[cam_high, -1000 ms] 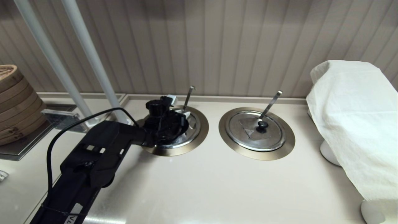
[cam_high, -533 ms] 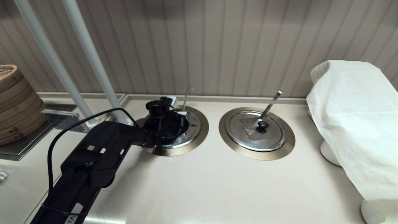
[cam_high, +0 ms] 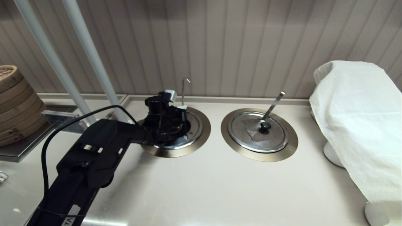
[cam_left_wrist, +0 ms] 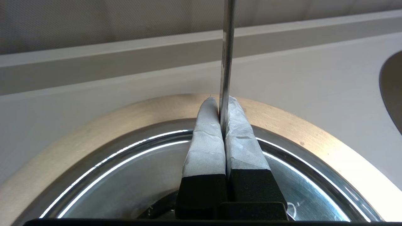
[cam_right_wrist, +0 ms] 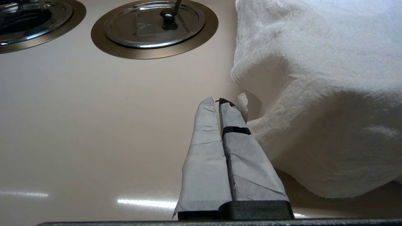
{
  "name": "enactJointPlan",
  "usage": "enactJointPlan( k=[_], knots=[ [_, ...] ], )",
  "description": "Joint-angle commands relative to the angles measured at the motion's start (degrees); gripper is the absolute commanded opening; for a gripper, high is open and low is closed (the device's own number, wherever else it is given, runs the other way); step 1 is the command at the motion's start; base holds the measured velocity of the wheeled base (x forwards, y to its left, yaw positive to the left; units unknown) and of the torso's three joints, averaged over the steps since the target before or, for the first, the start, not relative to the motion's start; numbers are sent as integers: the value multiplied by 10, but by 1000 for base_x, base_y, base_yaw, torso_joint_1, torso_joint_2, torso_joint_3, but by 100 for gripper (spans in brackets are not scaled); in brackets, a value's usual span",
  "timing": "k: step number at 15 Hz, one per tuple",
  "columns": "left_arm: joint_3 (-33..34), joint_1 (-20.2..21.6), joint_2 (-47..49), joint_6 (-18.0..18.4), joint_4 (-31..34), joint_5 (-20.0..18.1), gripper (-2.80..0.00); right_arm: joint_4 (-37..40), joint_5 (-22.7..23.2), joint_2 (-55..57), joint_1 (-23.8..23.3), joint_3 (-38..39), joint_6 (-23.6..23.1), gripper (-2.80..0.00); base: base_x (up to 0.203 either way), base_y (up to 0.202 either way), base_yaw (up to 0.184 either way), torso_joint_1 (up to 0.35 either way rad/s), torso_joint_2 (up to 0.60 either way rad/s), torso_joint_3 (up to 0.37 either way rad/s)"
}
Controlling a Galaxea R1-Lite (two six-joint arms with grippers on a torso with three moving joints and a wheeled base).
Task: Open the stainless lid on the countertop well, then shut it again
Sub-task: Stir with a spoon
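Note:
The stainless lid [cam_high: 195,126] lies in the left countertop well, whose bronze-grey flange [cam_high: 204,130] rings it. My left gripper [cam_high: 182,108] hangs over the lid's far side and hides its knob. The left wrist view shows this gripper [cam_left_wrist: 220,102] shut on the thin hook-tipped ladle handle [cam_left_wrist: 226,47], which rises upright between the taped fingers [cam_left_wrist: 205,141]. The lid's shiny rim [cam_left_wrist: 125,150] curves below them. The handle's hook tip [cam_high: 186,79] stands above the gripper. My right gripper [cam_right_wrist: 220,102] is shut on nothing, low over the counter beside the white cloth.
The twin lid [cam_high: 259,131] with its straight flat-tipped handle [cam_high: 274,105] sits in the right well. A white cloth [cam_high: 361,119] covers something at the right. Bamboo steamers [cam_high: 15,103] stand at the far left, and two white poles [cam_high: 91,59] rise behind the left arm.
The ladle handle has swung from leaning right to standing upright and has shifted left, pinched in my left gripper. The left arm has moved slightly left and up.

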Motion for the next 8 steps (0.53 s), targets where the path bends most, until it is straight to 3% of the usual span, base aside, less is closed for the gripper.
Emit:
enactJointPlan(
  k=[1, 4, 8],
  knots=[
    [8, 0, -18, 0, -8, 30, -280, 0, 0, 0, 0, 0, 0, -280, 0, 0, 0, 0, 0, 0],
    [19, 0, -33, 0, -23, 79, -280, 0, 0, 0, 0, 0, 0, -280, 0, 0, 0, 0, 0, 0],
    [133, -2, -126, 0, -26, 98, -280, 0, 0, 0, 0, 0, 0, -280, 0, 0, 0, 0, 0, 0]
  ],
)
